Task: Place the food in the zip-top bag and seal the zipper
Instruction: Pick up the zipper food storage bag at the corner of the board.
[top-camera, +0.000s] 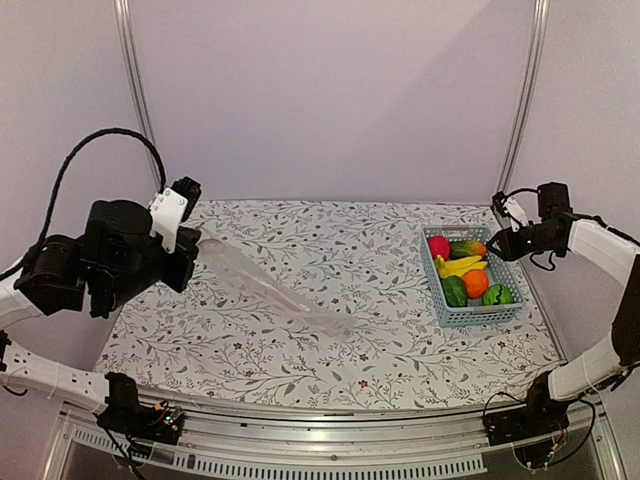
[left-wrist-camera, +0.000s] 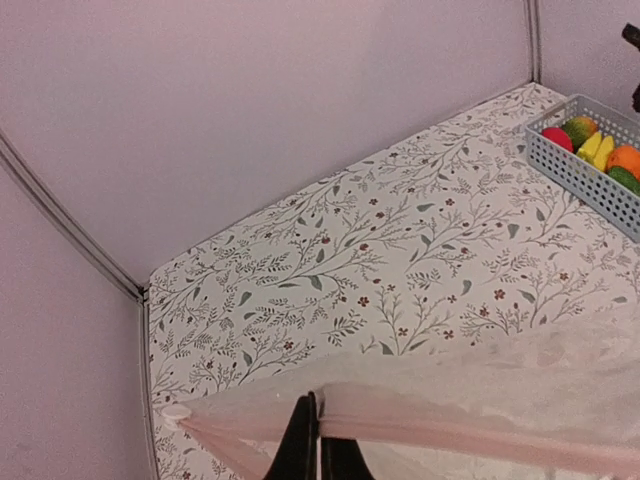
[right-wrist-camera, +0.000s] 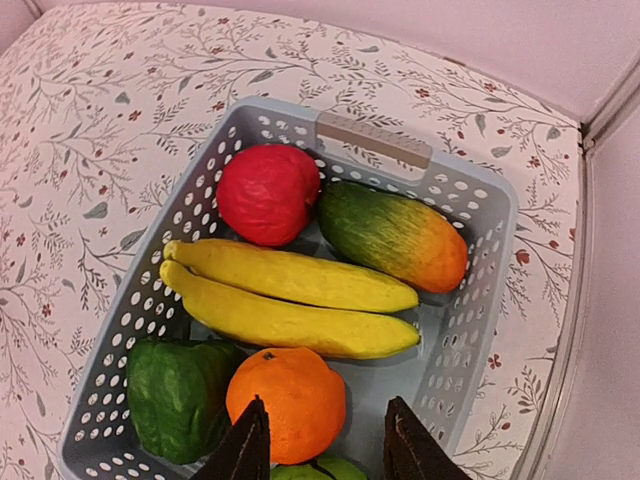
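My left gripper (left-wrist-camera: 320, 425) is shut on the pale pinkish zipper (left-wrist-camera: 450, 425) at the mouth of the clear zip-top bag (top-camera: 270, 288), holding that end up at the table's left (top-camera: 192, 248) while the rest trails down to the cloth. The food lies in the light blue basket (top-camera: 440, 295) at the right: red apple (right-wrist-camera: 267, 193), mango (right-wrist-camera: 395, 233), bananas (right-wrist-camera: 290, 295), orange (right-wrist-camera: 287, 398), dark green piece (right-wrist-camera: 178, 395), and a sliver of the striped green ball (right-wrist-camera: 320, 470). My right gripper (right-wrist-camera: 325, 440) is open, hovering above the basket over the orange.
The table has a floral cloth (top-camera: 350, 250), with pale walls behind and metal frame posts (top-camera: 525, 90) at the back corners. The basket stands near the table's right edge. The arm bases sit on the near rail (top-camera: 320, 440).
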